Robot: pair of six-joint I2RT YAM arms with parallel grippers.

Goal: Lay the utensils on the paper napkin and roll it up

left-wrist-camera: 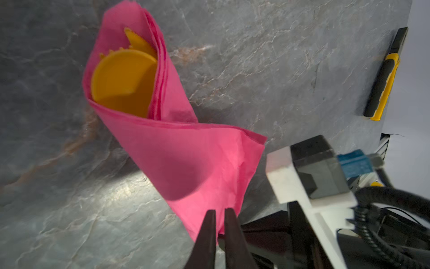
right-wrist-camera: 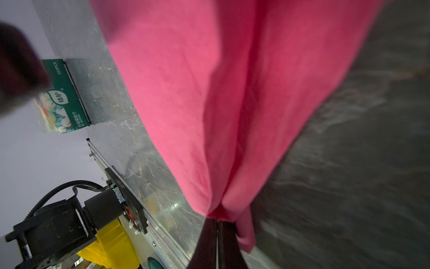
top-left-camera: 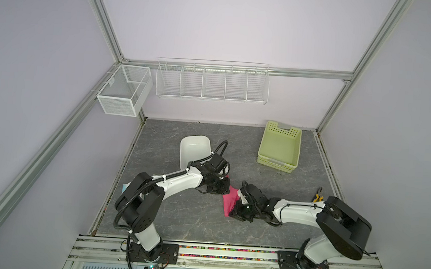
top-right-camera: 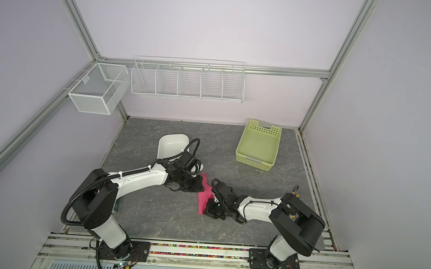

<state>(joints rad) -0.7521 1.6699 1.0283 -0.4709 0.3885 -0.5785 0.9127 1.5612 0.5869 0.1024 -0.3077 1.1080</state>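
Table point(top-left-camera: 176, 221) is seen in both top views bearing the paper napkin point(top-left-camera: 230, 202). Left wrist: the utensils point(left-wrist-camera: 123, 79) are rolled inside it, the left gripper point(left-wrist-camera: 220, 213) slightly open over it. Right wrist: its fold is clamped by the closed right gripper point(right-wrist-camera: 218, 224).

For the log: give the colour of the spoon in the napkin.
Orange. The spoon, in the napkin, shows best in the left wrist view.

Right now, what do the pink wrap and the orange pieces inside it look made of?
The paper napkin looks like thin matte paper: soft creases, layered edges. The utensils seem smooth orange plastic: moulded spoon bowl, toothed tips.
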